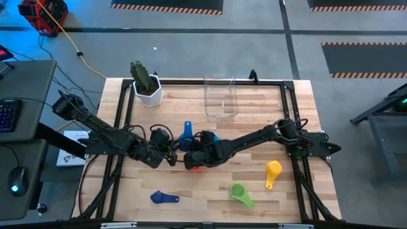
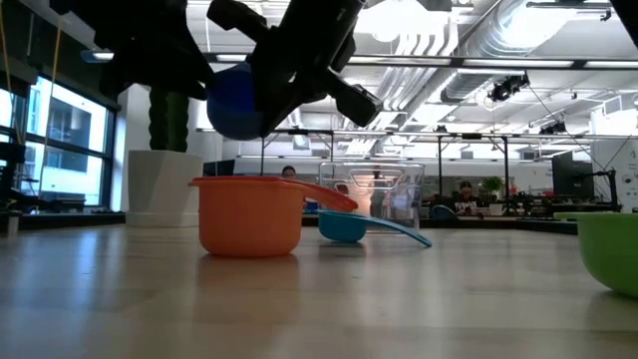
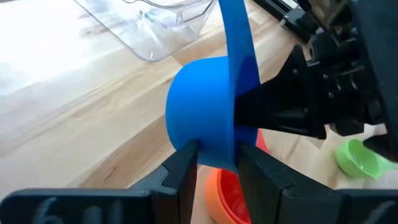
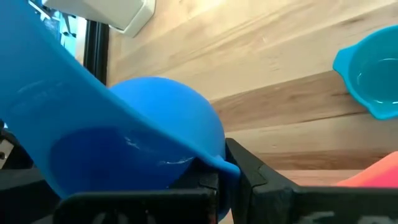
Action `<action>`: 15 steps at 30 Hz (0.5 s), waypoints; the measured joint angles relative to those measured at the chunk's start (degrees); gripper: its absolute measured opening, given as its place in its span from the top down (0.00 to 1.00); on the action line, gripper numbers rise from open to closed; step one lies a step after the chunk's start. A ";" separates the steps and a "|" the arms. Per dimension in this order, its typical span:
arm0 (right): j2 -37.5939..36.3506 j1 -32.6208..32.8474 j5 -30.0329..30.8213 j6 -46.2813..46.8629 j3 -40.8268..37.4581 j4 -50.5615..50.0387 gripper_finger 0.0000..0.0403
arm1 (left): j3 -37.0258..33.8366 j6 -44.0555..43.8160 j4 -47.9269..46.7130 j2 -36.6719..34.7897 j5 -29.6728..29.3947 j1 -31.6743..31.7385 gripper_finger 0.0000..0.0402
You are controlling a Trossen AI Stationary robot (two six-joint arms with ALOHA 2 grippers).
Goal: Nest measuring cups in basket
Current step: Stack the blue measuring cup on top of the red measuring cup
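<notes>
Nearest the front edge of the tabletop (image 1: pixel 210 102) lie the dark blue cup (image 1: pixel 163 198) and the green cup (image 1: pixel 240 192), with the yellow cup (image 1: pixel 273 171) a little farther back. At mid-table both arms meet over the orange cup (image 2: pixel 251 213): the left gripper (image 3: pixel 217 163) has its fingers still part open around the rim of the blue cup (image 3: pixel 202 121), held in the air just above the orange one, while the right gripper (image 4: pixel 221 180) pinches the same cup's edge with fingers closed. The light blue cup (image 2: pixel 349 226) rests just behind. Farthest, the clear basket (image 1: pixel 220 97) stands beside a potted cactus (image 1: pixel 145 81).
</notes>
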 joint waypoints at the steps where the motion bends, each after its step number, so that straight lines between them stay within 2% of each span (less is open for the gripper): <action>1: 0.00 -0.01 -0.04 -0.12 0.00 0.19 1.00 | 0.00 0.48 0.00 0.02 -0.30 0.00 0.75; 5: 0.00 0.06 -0.31 -0.36 0.00 0.55 1.00 | 0.00 2.09 -0.09 0.00 -0.42 -0.05 0.77; 11: 0.02 0.19 -0.37 -0.10 0.00 0.23 1.00 | 0.00 3.75 0.16 0.00 -0.27 -0.22 0.96; 15: 0.02 0.12 -1.70 -0.18 0.00 -0.47 1.00 | 0.00 4.49 0.17 -0.02 1.14 -0.26 0.99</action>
